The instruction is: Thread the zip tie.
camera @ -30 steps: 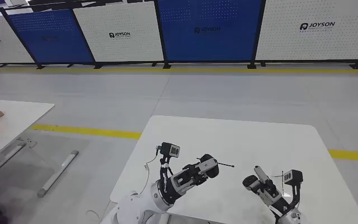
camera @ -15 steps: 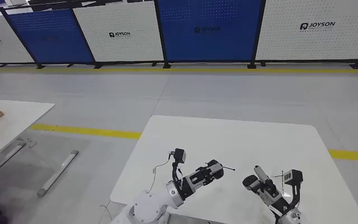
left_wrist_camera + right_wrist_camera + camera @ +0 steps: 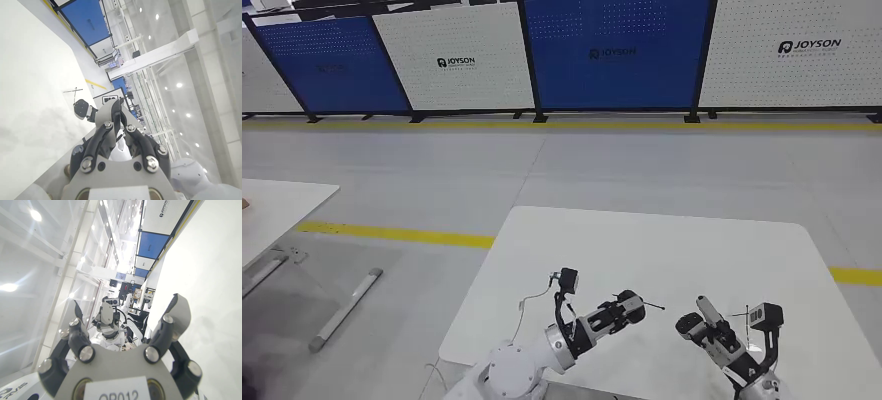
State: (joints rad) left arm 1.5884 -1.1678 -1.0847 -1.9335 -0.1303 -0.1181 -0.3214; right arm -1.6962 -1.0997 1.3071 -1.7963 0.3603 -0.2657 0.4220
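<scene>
A thin black zip tie (image 3: 652, 304) sticks out sideways from my left gripper (image 3: 635, 304), which is shut on it well above the white table (image 3: 662, 240) near the front edge. In the left wrist view the left gripper (image 3: 118, 103) has its fingers pressed together, with a dark sliver between them. My right gripper (image 3: 697, 315) sits a short way to the right of the tie's free end. Its fingers stand wide apart with nothing between them in the right wrist view (image 3: 126, 307). A thin black crossed strand (image 3: 747, 317) shows beside the right wrist; I cannot tell what it is.
The table's far half is bare white surface. Another white table (image 3: 282, 200) stands off to the left across a gap of floor. Blue and white partition panels (image 3: 612, 55) line the back, with a yellow floor line (image 3: 392, 235) before them.
My left arm has swung right and down toward the table's front, carrying the zip tie closer to the right gripper. The right arm has not moved.
</scene>
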